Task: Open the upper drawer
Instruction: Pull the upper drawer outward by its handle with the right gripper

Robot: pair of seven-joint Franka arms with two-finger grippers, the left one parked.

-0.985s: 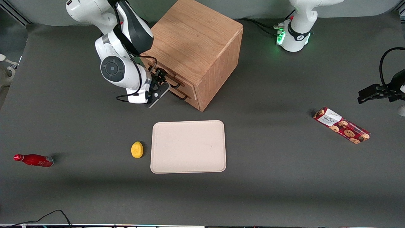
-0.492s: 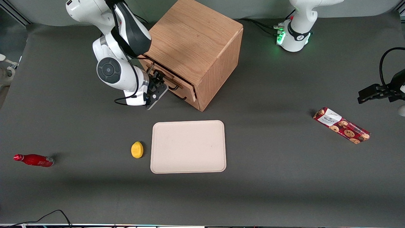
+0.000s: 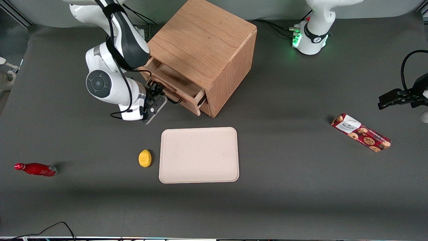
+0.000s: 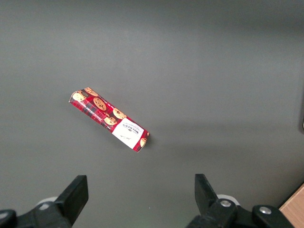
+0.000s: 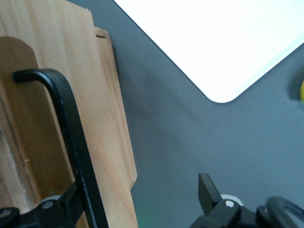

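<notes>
At the front of the boxy light-oak cabinet (image 3: 204, 53), right arm's black two-finger gripper (image 3: 159, 94) open around the thin black bar handle (image 5: 71, 137) of the upper drawer (image 3: 174, 86). Drawer pulled part-way out, plain wood tray bared, front panel edge overhanging dark grey table (image 3: 284, 187). Open table just nearer the camera from the gripper, then the cream rectangular tray (image 3: 199, 155) and small yellow lemon (image 3: 145, 158), close together. Lower drawer mostly hidden under the upper; fingertips visible in the wrist view.
</notes>
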